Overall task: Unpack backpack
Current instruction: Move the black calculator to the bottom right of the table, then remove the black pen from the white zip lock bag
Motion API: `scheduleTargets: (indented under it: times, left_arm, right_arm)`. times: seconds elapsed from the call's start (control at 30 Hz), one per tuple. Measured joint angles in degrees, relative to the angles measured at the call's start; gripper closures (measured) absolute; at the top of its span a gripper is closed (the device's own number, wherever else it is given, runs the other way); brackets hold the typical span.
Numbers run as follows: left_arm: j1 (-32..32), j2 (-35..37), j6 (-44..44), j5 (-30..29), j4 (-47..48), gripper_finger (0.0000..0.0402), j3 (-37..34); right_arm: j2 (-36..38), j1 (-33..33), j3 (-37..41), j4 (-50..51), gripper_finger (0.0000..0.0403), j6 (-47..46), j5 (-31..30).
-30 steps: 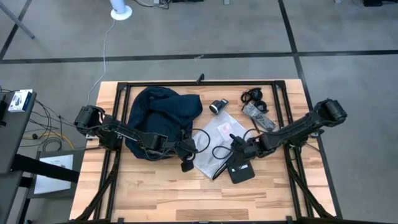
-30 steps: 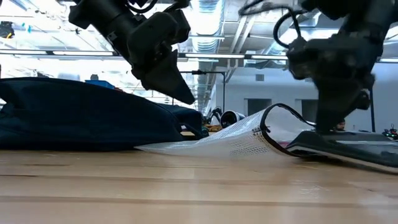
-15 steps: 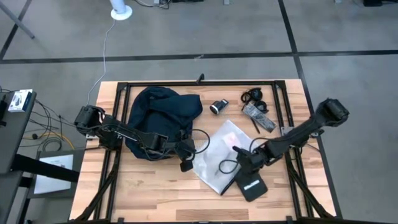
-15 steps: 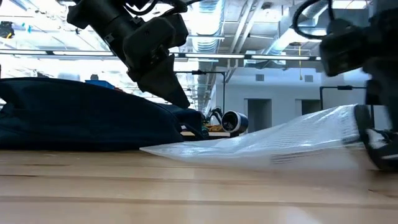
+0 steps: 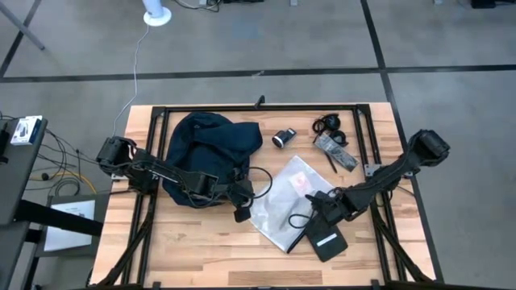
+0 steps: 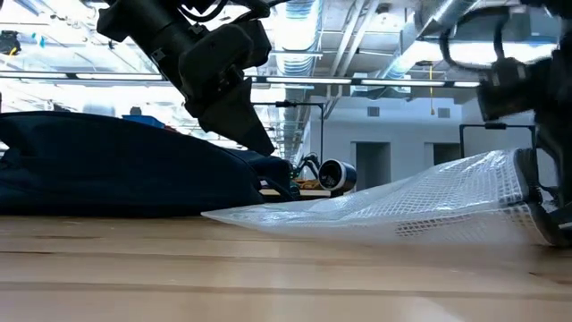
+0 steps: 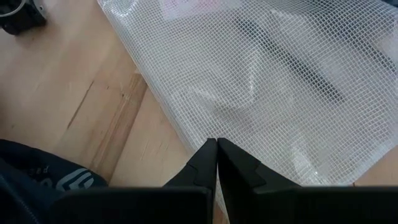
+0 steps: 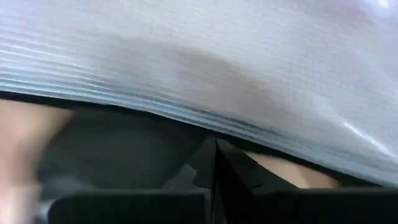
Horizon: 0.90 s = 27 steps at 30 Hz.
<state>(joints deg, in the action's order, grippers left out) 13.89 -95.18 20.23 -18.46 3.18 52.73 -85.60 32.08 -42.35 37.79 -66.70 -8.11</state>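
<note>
i see the backpack (image 5: 205,153) lying on the left far part of the table (image 5: 201,242), slumped and soft, with its right edge just beside the clear mesh bag (image 5: 282,197). my left gripper (image 5: 242,213) hangs near the table at the bag's left corner, on the near right side of the backpack; in the left wrist view its two fingers are pressed together with nothing between them. my right gripper (image 5: 322,211) is over the black flat pouch (image 5: 327,239), which lies at the near right edge of the mesh bag, partly under it. in the right wrist view its fingers look closed together, but i cannot tell if they pinch the pouch or the plastic.

some small things already lie on the far right of the table: a small camera-like item (image 5: 283,138) and a bundle of cables (image 5: 332,138).

i think the risk here is the mesh bag: it is lifted on the right side in the low view, so if my right arm pulls, the bag may drag with the pouch and slide into my left gripper or push the loose black cable (image 5: 286,219) off its place.
</note>
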Motion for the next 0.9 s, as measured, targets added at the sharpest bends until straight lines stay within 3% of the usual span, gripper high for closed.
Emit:
scheduleTargets:
  times: [0.13, 0.4, 0.47, 0.73, 0.9]
  left_arm:
    - [0.04, 0.0, 0.46, 0.0, 0.01, 0.0402, 0.0]
    - [0.04, 0.0, 0.44, 0.0, -0.15, 0.0402, 0.0]
    - [0.04, 0.0, 0.45, 0.0, -0.12, 0.0402, 0.0]
    - [0.04, 0.0, 0.46, 0.01, -0.19, 0.0402, 0.0]
    - [0.64, 0.24, 0.57, 1.03, -1.91, 0.0402, 0.0]
  right_arm:
    - [-0.67, 1.0, -0.11, 0.56, 0.0403, -0.07, 1.26]
    - [1.0, -0.4, 0.0, -13.13, 0.0403, 8.3, 20.22]
    - [1.0, -0.42, 0.0, -13.78, 0.0403, 8.77, 22.07]
    - [-0.08, -4.21, 0.02, -15.31, 0.0403, 11.31, 12.05]
    - [-0.05, -11.38, 0.02, -26.19, 0.0403, 17.71, 10.31]
